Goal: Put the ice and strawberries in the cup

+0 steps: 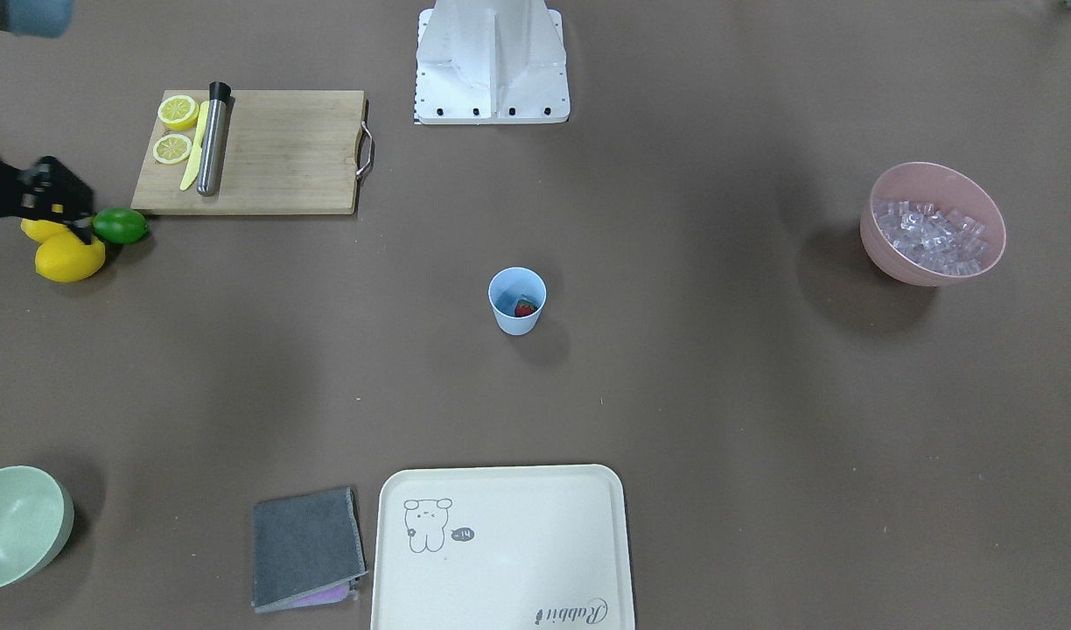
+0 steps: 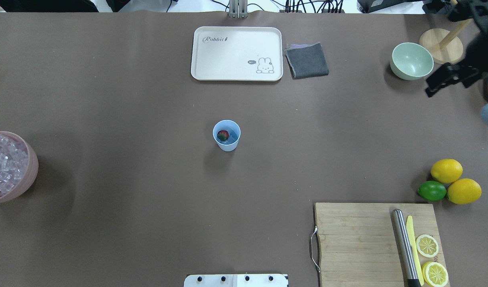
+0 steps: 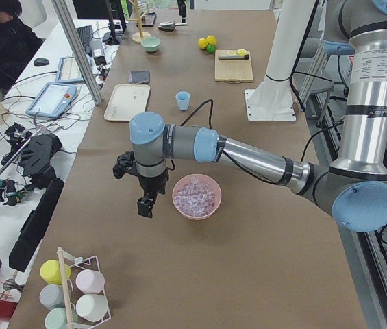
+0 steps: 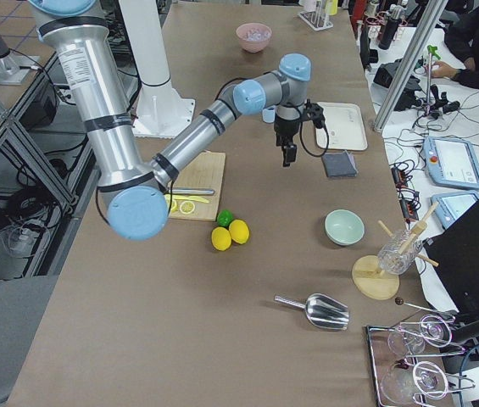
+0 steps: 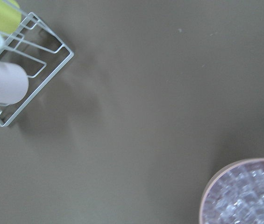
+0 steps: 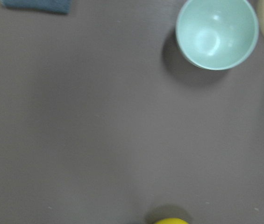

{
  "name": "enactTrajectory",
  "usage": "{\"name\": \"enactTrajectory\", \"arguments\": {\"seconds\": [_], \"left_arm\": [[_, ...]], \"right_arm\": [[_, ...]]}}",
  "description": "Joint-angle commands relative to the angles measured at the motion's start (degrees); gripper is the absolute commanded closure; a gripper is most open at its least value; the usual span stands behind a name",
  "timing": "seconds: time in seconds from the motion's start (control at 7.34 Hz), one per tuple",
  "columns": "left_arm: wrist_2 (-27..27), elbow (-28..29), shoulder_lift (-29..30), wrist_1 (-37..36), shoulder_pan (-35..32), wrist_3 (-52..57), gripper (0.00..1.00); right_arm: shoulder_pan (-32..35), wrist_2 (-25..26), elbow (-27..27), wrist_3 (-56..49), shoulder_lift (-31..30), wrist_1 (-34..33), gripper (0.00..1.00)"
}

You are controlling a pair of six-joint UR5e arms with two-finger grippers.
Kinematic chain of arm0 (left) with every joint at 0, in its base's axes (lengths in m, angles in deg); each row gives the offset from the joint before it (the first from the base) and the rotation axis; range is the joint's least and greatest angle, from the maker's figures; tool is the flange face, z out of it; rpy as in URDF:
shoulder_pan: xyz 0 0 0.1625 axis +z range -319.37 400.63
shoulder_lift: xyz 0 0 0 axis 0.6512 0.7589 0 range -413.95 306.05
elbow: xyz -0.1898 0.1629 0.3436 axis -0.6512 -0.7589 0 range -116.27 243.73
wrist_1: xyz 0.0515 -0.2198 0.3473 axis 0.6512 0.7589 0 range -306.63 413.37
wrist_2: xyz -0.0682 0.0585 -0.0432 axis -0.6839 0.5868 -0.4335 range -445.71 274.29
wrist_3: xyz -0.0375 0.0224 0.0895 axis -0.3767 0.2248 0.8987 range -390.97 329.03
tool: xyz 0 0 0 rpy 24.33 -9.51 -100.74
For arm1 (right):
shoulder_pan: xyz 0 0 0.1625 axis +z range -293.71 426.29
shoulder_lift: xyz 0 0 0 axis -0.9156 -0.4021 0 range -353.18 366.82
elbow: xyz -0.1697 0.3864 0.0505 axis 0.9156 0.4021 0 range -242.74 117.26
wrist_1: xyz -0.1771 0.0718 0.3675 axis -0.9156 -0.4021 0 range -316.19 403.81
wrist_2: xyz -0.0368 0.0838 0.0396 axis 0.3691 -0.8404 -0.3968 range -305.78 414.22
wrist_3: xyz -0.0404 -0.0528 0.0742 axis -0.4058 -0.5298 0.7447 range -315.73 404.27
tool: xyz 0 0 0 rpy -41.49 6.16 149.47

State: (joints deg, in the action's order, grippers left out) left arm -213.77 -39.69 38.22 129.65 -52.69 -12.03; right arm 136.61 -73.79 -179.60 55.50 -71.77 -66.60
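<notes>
Blue cup point(image 1: 516, 302) in the table's middle holds the strawberry point(image 1: 525, 308). Ice point(image 1: 934, 234) sits in the pink bowl point(image 1: 885, 249), far left, beside the left gripper point(image 3: 143, 205). Its fingers, and the right gripper's point(image 4: 289, 157), are open. A slippery cube may drop on the long way over.

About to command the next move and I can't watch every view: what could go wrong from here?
1. The cup is small and stands alone mid-table with the strawberry inside; a low pincer pass could tip it.
2. The left pincer hangs close beside the pink bowl full of ice; a sideways swing might shove the bowl.
3. The right pincer hangs not far from the lemons and lime, which could roll if clipped.
</notes>
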Motion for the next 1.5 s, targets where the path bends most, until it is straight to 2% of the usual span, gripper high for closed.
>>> {"name": "enactTrajectory", "arguments": {"seconds": [0.0,0.27,0.41,0.68,0.95,1.36], "left_arm": [[0.26,2.26,-2.08,-0.08,-5.20,1.83,0.02],[-0.35,1.91,-4.11,0.63,-5.64,-0.48,0.03],[-0.27,1.91,-4.46,1.76,-5.64,-0.48,0.03],[-0.35,1.99,-4.46,3.00,-5.64,-0.39,0.02],[-0.35,2.69,-4.46,3.09,-5.56,-0.48,0.03],[-0.44,4.26,-4.81,3.00,-5.30,-0.48,0.02]], "right_arm": [[16.53,-1.43,-0.05,-21.00,-11.90,-1.20,0.00],[22.11,-0.92,1.18,-32.01,-18.85,-1.65,0.00],[22.58,-0.83,2.41,-32.49,-19.75,-1.65,0.00],[22.93,-0.74,4.09,-32.67,-20.02,-1.38,0.00],[23.54,2.50,4.35,-34.76,-20.02,-1.47,0.00],[23.55,1.72,7.60,-34.61,-20.11,-0.86,0.00]]}}
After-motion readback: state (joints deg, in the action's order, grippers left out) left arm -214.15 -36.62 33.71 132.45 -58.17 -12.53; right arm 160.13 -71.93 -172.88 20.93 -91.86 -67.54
